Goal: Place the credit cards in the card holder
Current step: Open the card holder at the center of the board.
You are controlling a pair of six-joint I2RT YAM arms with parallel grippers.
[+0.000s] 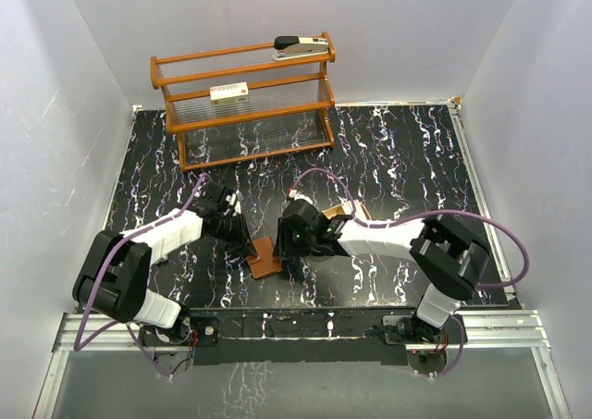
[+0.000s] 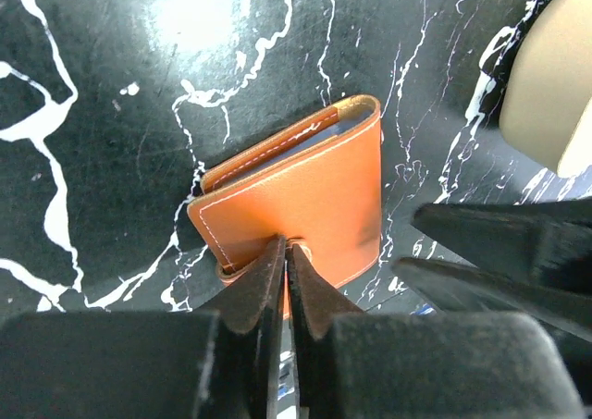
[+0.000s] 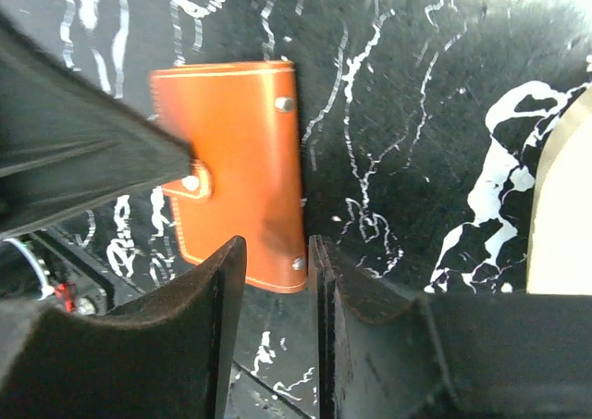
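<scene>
The card holder point(image 1: 264, 256) is a folded brown leather wallet lying on the black marbled table between the two grippers. My left gripper point(image 2: 287, 245) is shut on its small snap tab at the near edge. A pale blue-grey sliver point(image 2: 316, 135), seemingly the edge of the credit cards, shows inside the fold at the far end. No loose cards are in view. The card holder point(image 3: 236, 155) also fills the right wrist view, where my right gripper point(image 3: 275, 269) hovers open over its near corner, the jaws a short way apart and gripping nothing. My left gripper's fingers point(image 3: 88, 151) reach the tab from the left.
A tan rounded tray point(image 1: 349, 214) lies under the right arm, and the same tray point(image 2: 555, 86) sits just right of the wallet. At the back stands a wooden rack point(image 1: 245, 100) with a stapler point(image 1: 301, 45) on top and a white red-labelled box point(image 1: 229, 92) on a shelf.
</scene>
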